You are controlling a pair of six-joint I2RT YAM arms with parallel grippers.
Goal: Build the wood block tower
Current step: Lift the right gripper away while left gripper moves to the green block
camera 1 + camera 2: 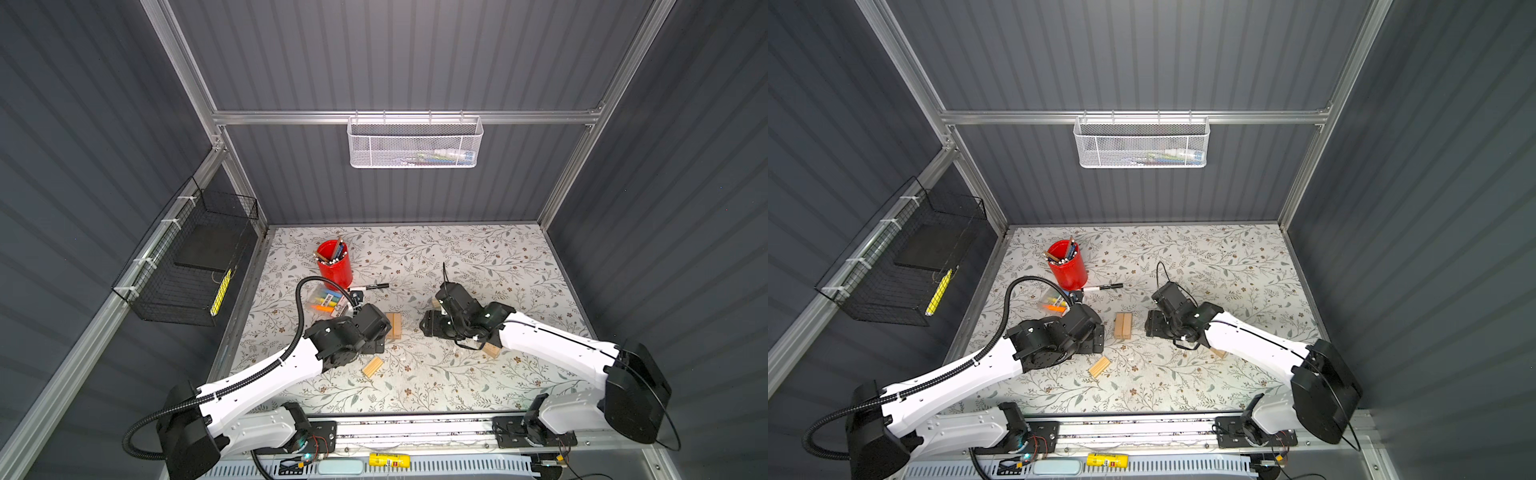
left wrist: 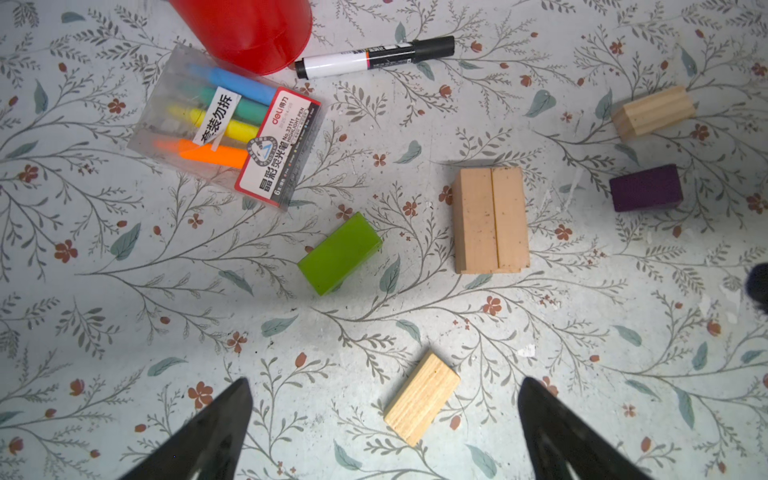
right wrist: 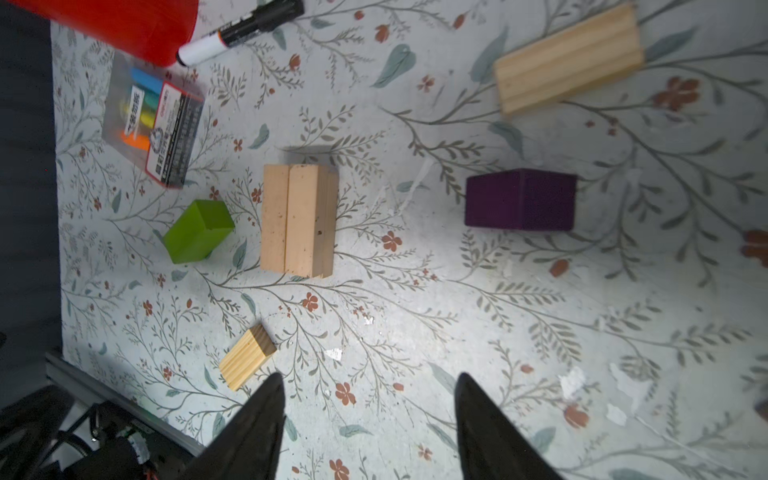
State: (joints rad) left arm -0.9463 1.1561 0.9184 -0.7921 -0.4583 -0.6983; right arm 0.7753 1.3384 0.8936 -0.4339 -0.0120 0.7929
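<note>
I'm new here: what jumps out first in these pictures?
The red cup of pens, far left on the floral table, stands out most. Mid-table, two pale wood bricks sit pressed side by side, with a lime-green block to their left and a purple block to their right.

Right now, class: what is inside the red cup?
In a top view the red cup holds a bunch of pens and pencils leaning against its rim. Their lower ends and the cup's bottom are hidden by its wall.
</note>
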